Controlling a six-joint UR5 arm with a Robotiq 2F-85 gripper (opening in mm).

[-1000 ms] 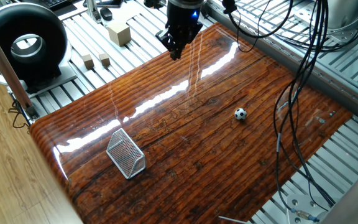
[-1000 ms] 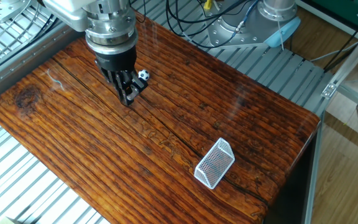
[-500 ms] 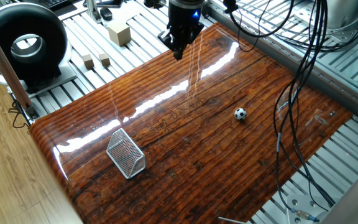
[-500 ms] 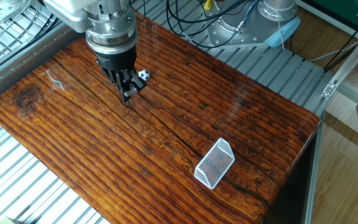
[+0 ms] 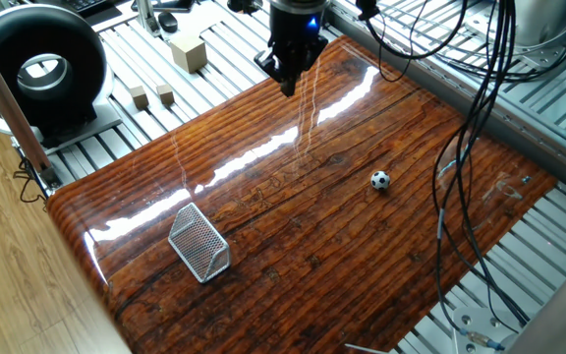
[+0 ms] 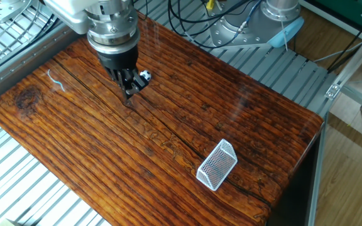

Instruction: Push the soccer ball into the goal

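Observation:
The soccer ball is a tiny white ball with black patches lying on the wooden board at the right; in the other fixed view it peeks out just beside the gripper's fingers. The goal is a small silver wire-mesh wedge near the board's front left edge; it also shows in the other fixed view. My gripper hangs above the board's far edge, well away from ball and goal, with its fingers closed together and nothing in them. In the other fixed view the gripper points down over the board.
A big black ring-shaped device stands at the back left. Wooden cubes lie on the slatted table behind the board. Black cables hang over the board's right side. The arm's base stands beyond the board.
The gripper has shifted slightly toward the far side of the board, and its fingers have drawn together. Ball and goal have not moved.

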